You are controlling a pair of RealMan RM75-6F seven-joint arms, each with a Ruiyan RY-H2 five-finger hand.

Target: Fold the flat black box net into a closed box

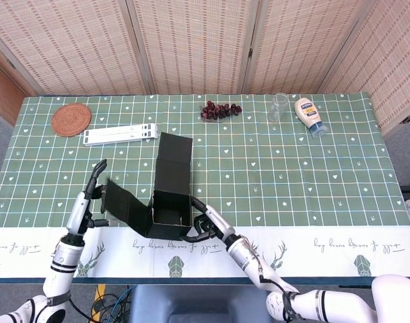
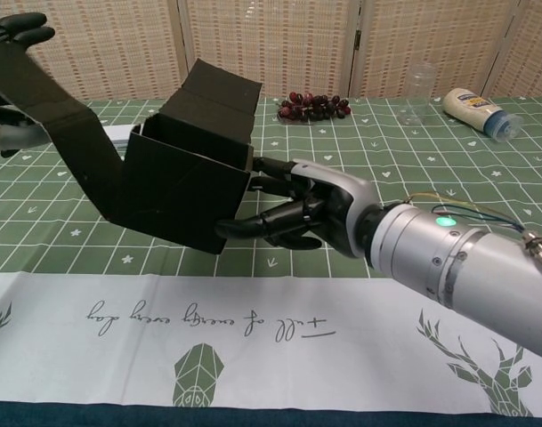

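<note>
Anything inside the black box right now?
From the head view, the black box is open on top, and its dark floor looks bare. The near inner wall and corners are hidden by the box's own side, so I can't confirm those.

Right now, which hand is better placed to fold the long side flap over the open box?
The left hand: it is already pushing the raised flap up, while the right hand steadies the box.
</note>
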